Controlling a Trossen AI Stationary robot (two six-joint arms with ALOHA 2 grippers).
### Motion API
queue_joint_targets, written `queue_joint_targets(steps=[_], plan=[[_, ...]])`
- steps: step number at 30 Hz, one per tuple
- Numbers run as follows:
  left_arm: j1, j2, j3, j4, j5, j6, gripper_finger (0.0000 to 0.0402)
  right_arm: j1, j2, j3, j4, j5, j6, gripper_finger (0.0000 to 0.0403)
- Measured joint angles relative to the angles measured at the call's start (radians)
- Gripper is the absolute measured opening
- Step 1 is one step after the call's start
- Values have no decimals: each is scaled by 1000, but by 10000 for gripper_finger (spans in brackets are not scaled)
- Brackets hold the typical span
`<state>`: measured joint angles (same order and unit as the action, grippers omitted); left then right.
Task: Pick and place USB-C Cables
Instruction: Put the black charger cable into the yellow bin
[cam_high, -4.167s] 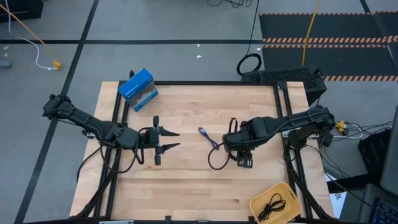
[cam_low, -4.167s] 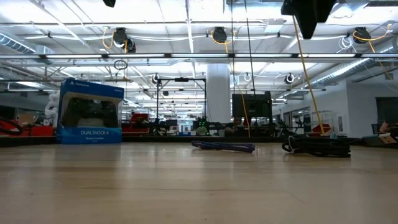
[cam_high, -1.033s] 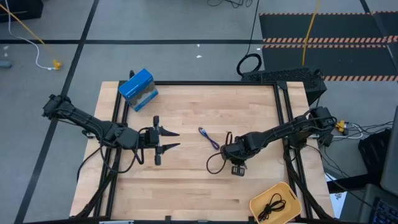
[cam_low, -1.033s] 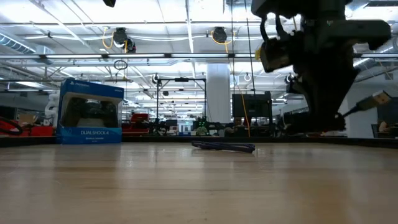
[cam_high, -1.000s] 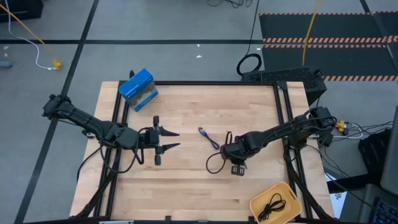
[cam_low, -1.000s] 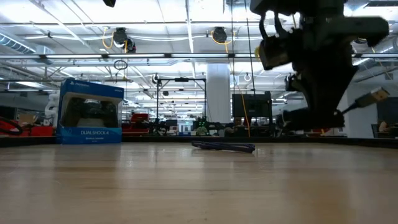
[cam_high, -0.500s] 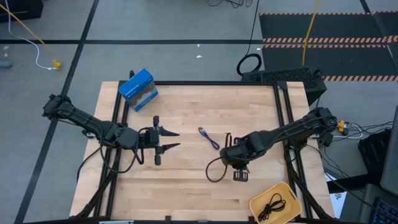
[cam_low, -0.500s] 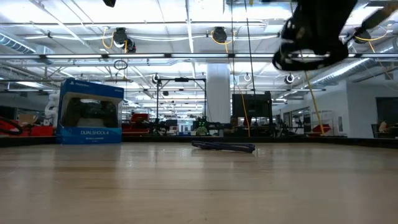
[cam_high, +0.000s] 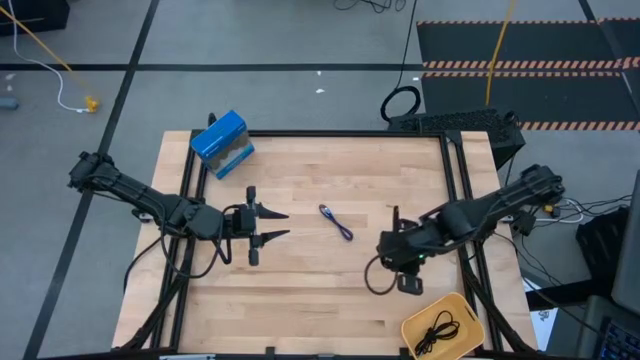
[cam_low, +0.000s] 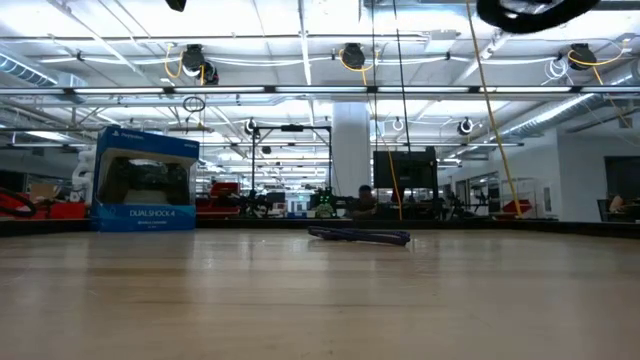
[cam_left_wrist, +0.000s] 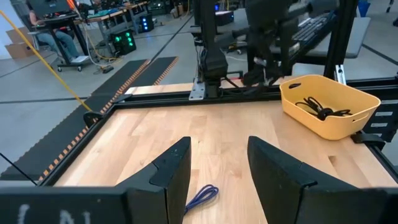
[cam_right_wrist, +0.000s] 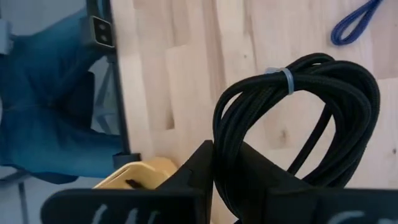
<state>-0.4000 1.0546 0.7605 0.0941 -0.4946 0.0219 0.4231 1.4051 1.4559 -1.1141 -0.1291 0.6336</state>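
Observation:
My right gripper (cam_high: 398, 262) hangs above the table's near right part, shut on a coiled black USB-C cable (cam_right_wrist: 298, 118) bound with a pale tie (cam_right_wrist: 285, 78). A blue-purple USB-C cable (cam_high: 336, 222) lies flat mid-table, also seen in the low view (cam_low: 360, 236). Another black USB-C cable (cam_high: 437, 330) lies inside the yellow tray (cam_high: 460, 310). My left gripper (cam_high: 275, 225) waits open at the left of the table, pointing toward the blue-purple cable (cam_left_wrist: 202, 196). My right gripper pinches several strands on one side of the black coil (cam_right_wrist: 239, 162) between its two fingers (cam_right_wrist: 193, 171). The rest of the loop reaches out beyond the fingertips. The coil is lifted clear of the table, its loop (cam_high: 378, 278) showing beside the gripper.
A blue box (cam_high: 222, 143) stands at the table's far left corner. The yellow tray (cam_left_wrist: 326, 106) sits at the near right corner. A black frame rail (cam_high: 300, 133) runs round the table. The blue-purple cable lies between the two grippers.
My right gripper has risen, out of the low view's top, and gone toward the table's near right corner and the yellow tray. The black coil has gone with it, clear of the table. The blue-purple cable has stayed put.

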Motion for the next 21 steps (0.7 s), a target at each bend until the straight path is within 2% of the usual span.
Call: queue_joint_targets(steps=[13,21], plan=[[0,0,0,1,0,0,161,155,-44,0,3,2,171,34],[0,0,0,8,0,-4,161,275,-44,0,3,-2,430,34]])
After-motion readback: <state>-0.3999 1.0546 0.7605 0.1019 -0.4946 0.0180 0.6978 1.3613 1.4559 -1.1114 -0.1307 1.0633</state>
